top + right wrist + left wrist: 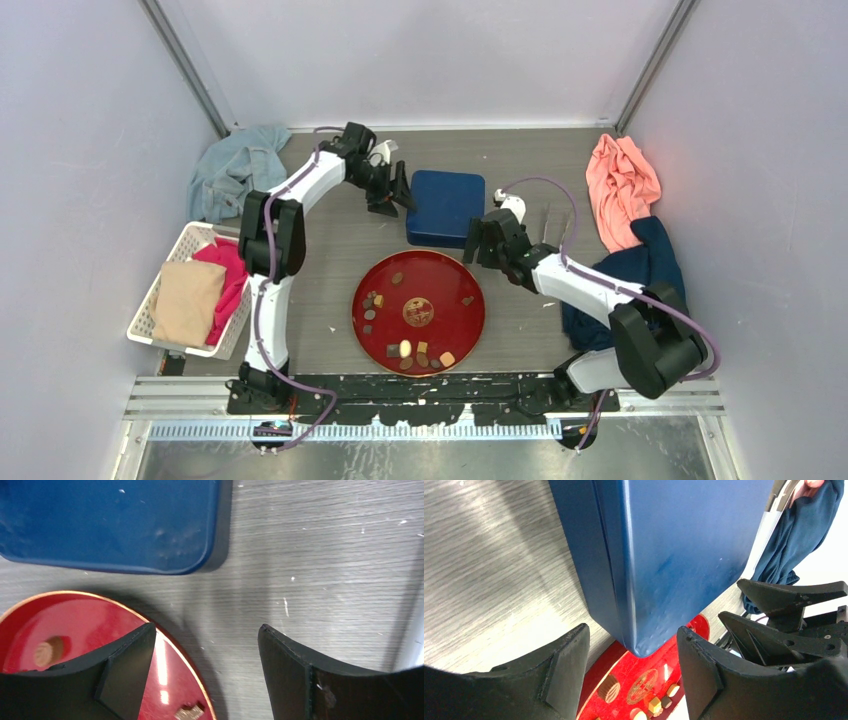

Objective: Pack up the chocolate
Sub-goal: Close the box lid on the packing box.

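**Chocolate Loose on Red Plate, Both Pincers Spread Wide Beside Blue Box**

Scattered in bite-size pieces over the red plate (440, 285) at mid-worktop: the chocolate (405, 349), dark brown, tan and cream, mostly along the plate's left side and near rim, with a few pieces further back. At the plate's centre, a flat gold-brown round emblem (418, 312).

Just past the plate's far edge, flat on the grey wood-grain worktop (330, 240): a blue box (446, 205) with rounded corners.

At the box's left side, the left pincer (400, 190), jaws spread wide and gripping nothing. In its wrist view, one box corner framed between the black fingers (569, 665), with the plate beyond. Impossible to tell whether touching the box.

At the box's near-right corner, the right pincer (480, 240), also wide and holding nothing. In its wrist view, bare worktop between the jaws, plate rim under the left finger (125, 670).

Further out, on the left, a white basket (150, 300) holding a tan cloth (188, 300) and a pink cloth (228, 275). Behind it, a light-blue cloth (235, 170). On the right, a coral cloth (622, 185) above a navy cloth (640, 265).
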`<state>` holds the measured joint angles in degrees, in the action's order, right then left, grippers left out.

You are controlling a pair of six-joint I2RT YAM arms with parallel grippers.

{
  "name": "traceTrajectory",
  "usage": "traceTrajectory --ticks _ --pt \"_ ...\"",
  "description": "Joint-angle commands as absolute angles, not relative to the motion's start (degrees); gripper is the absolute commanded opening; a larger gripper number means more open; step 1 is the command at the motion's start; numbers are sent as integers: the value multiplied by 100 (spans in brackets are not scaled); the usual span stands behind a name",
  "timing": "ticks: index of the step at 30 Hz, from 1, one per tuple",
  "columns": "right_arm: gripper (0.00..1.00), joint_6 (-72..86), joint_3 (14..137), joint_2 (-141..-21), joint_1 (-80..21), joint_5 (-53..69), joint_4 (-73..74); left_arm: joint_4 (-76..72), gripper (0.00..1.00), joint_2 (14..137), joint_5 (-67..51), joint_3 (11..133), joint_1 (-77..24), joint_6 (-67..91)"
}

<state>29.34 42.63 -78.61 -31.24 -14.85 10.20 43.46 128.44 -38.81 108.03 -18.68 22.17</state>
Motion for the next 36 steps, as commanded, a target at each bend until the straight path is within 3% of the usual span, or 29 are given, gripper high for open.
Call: traceTrajectory --ticks 1,8,24,36 --pt "79 3636 3984 -7799 -3113 -1510 -686 3892 65 12261 -3838 10533 -1758 2504" --pt "79 3832 4006 -8301 -3108 -1788 -1184 3540 65 12047 -3785 10320 -1672 2771" --pt "78 4682 3168 -8163 -3113 -1936 -1872 3568 65 12123 -3854 10242 -1539 2821" --pt "78 4707 3458 -8812 -3115 -2315 -2187 3542 64 12208 -3781 10233 -1477 2908"
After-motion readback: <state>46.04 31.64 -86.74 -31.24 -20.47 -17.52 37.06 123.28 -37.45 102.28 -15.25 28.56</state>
